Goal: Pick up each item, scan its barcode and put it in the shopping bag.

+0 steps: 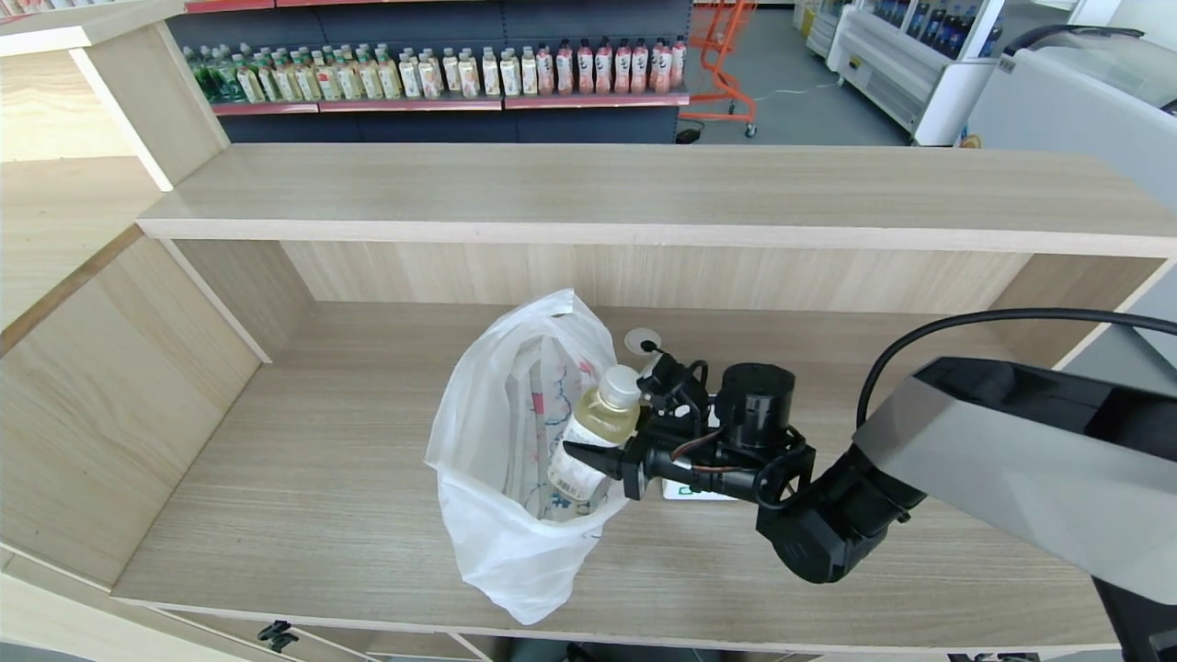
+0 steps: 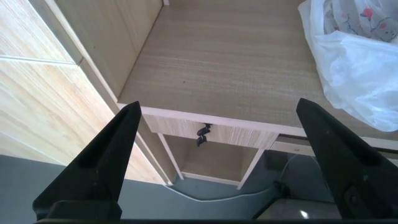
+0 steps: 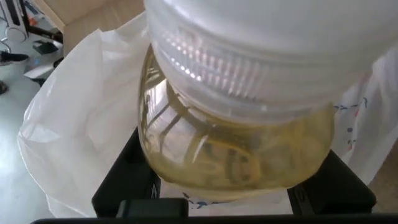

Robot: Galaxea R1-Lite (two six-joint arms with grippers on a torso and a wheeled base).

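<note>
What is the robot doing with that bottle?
The robot's right end effector is shut on a bottle of yellowish drink, holding it in the open mouth of a white bag that stands on the wooden counter. The bottle is not let go yet. The left end effector is open and holds nothing, off by the counter's near edge.
</note>
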